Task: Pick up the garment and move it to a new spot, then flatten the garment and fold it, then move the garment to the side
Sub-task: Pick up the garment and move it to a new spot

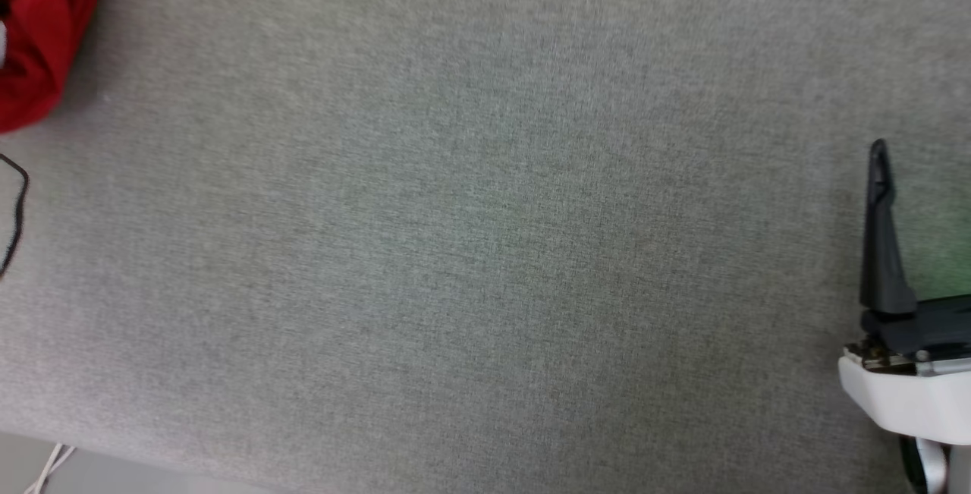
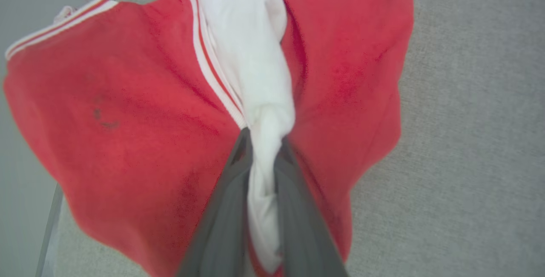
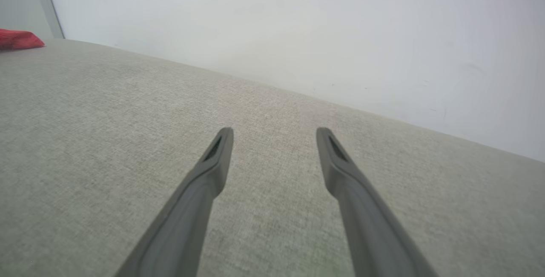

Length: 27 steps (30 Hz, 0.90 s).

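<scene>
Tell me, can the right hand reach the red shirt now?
Probably not yet. Nothing blocks the way, but the right hand hangs open far across the grey surface from the shirt, which the left hand pinches.

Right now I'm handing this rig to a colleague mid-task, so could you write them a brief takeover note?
Grip: the left end effector is shut on the garment, pinching its white part. The right end effector is open and empty over the grey surface.
Garment: bunched, at the head view's far left.
Done: grasp.
To do: move it to a new spot, flatten, fold, set aside.
</scene>
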### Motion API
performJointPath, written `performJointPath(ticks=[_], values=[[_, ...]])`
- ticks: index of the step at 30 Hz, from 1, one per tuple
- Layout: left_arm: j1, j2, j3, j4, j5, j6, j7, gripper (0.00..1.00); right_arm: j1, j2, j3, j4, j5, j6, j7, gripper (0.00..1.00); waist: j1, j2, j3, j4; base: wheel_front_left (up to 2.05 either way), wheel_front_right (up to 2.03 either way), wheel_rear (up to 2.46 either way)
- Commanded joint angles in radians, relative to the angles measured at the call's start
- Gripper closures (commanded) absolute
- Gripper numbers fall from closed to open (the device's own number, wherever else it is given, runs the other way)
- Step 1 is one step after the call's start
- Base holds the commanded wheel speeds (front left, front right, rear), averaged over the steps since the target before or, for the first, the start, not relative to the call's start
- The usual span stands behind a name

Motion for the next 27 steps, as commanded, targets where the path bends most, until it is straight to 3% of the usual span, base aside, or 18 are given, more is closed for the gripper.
performJointPath(ticks=[1, 12, 18, 27], values=[[-0.018, 0.019, -0.018, -0.029, -0.009, -0.001, -0.016, 1.00, -0.008, 0.007, 0.008, 0.012, 0.006, -0.001, -0.002, 0.00, 0.0000, -0.0001, -0.055, -0.002, 0.00, 0.00, 0.00], [-0.115, 0.083, -0.226, -0.297, -0.056, 0.000, -0.037, 1.00, -0.010, 0.022, 0.048, 0.079, 0.044, -0.001, -0.002, 0.00, 0.0000, -0.0001, -0.218, -0.018, 0.00, 0.00, 0.00], [-0.173, 0.061, -0.327, -0.398, -0.060, 0.000, -0.022, 1.00, 0.002, 0.022, 0.054, 0.103, 0.091, -0.001, -0.002, 0.00, 0.0000, -0.0001, -0.276, -0.061, 0.00, 0.00, 0.00], [-0.258, 0.018, -0.513, -0.544, -0.066, 0.000, -0.008, 1.00, 0.020, 0.022, 0.061, 0.131, 0.148, -0.001, -0.002, 0.00, 0.0000, -0.0001, -0.340, -0.187, 0.00, 0.00, 0.00]])
